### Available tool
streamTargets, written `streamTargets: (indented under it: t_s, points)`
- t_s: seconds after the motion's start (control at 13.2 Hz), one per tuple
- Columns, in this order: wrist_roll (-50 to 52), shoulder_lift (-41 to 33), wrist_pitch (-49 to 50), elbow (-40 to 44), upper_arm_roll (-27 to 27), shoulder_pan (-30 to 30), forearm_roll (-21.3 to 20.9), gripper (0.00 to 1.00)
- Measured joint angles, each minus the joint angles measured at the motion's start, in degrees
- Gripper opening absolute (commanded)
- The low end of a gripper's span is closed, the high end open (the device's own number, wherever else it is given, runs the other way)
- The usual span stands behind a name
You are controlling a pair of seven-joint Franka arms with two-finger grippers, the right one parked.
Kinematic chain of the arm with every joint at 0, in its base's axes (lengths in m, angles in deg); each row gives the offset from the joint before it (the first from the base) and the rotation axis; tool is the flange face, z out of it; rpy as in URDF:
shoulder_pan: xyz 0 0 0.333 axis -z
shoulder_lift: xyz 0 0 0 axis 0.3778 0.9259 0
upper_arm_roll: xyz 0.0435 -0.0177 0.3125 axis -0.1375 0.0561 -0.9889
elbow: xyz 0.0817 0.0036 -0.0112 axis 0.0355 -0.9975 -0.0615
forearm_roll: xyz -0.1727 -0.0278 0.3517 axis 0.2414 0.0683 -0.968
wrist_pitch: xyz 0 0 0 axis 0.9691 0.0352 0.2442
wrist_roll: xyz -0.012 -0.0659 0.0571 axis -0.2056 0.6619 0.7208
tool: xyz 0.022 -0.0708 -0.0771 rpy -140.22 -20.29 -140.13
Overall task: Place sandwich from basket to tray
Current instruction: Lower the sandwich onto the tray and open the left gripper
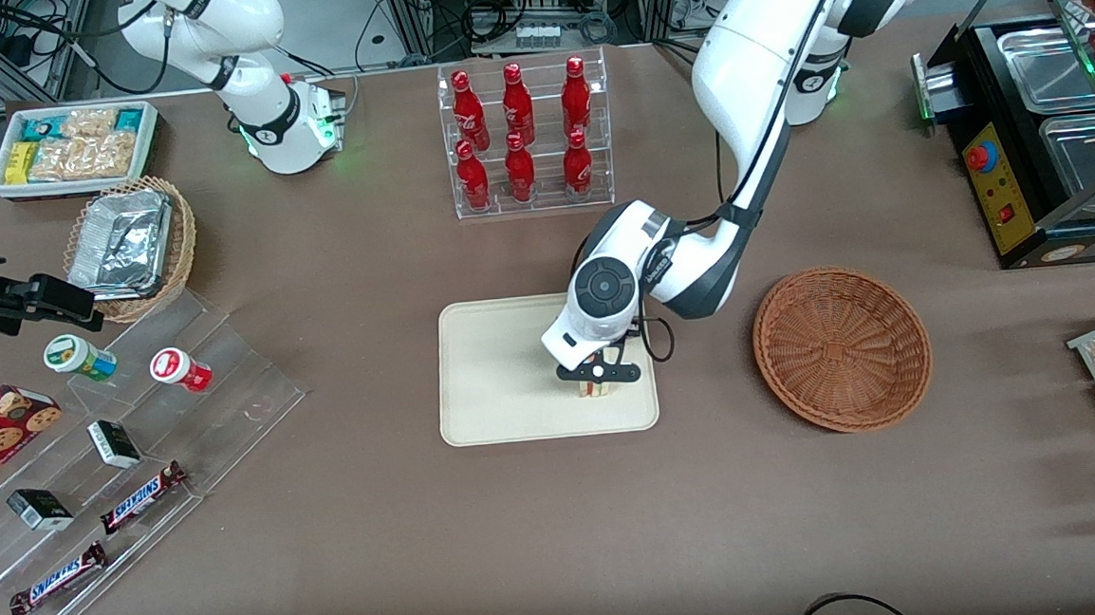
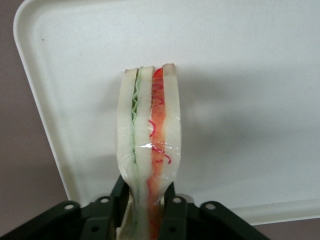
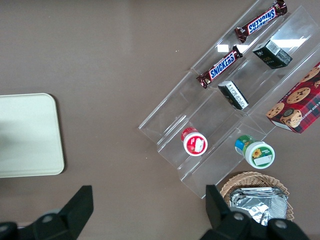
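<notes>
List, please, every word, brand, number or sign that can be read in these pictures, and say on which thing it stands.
"SNICKERS": on each of the two chocolate bars on the clear acrylic steps.
Red bottles in the clear rack: white script, too small to read.
Cookie box, small dark boxes, two round cups: print unreadable.
Sandwich, held by the gripper over the tray: no text.
Basket: no text.

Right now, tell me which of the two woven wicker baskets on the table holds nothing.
The round reddish-brown wicker basket beside the cream tray holds nothing. The lighter tan basket holds silver foil trays. The gripper holds the sandwich over the tray.
</notes>
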Motion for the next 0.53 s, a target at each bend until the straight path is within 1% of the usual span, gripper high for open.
streamTargets:
  t_s: [0.53]
  points:
    - [0.0, -0.5, -0.1, 2.0, -0.4, 0.0, 0.0, 1.00]
